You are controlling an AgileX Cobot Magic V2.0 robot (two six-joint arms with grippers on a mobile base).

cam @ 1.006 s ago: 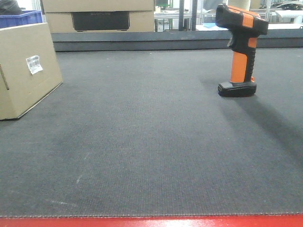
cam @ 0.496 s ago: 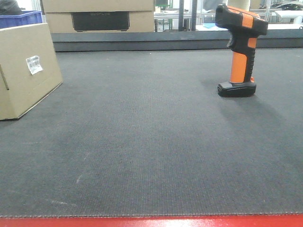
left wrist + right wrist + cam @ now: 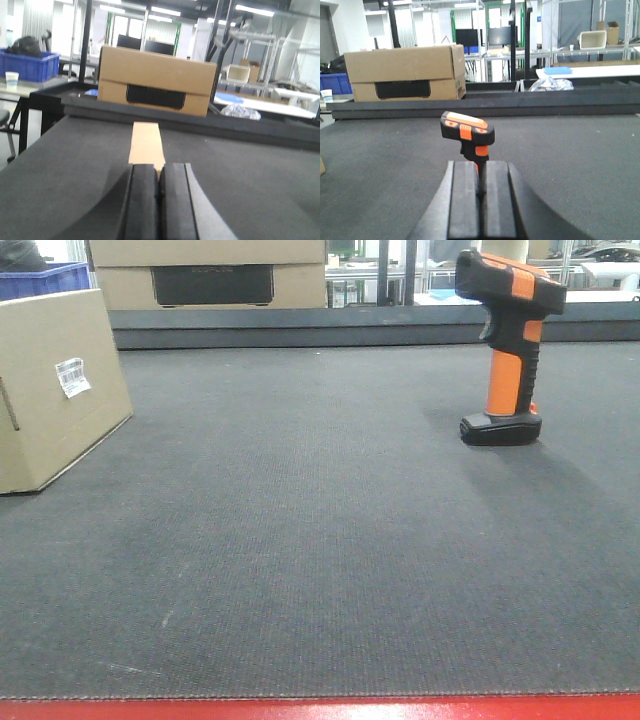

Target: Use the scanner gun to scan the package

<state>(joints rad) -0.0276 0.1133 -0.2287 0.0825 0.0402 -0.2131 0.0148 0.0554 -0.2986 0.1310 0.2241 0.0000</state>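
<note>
Front view: scanner (image 3: 508, 350) upright on mat (image 3: 320, 560), far right; package (image 3: 55, 390) far left, well apart. Left wrist view: left gripper (image 3: 159, 192) pressed together, package (image 3: 146, 144) just ahead. Right wrist view: right gripper (image 3: 481, 190) pressed together, scanner (image 3: 468, 134) straight ahead beyond its tips.

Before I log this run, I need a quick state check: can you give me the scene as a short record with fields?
scanner gun: standing upright on its base, right side of the mat, untouched
package: cardboard box at the left edge, white barcode label on its side
left gripper: fingers closed, empty, facing the package
right gripper: fingers closed, empty, facing the scanner gun
mat: dark grey
</note>
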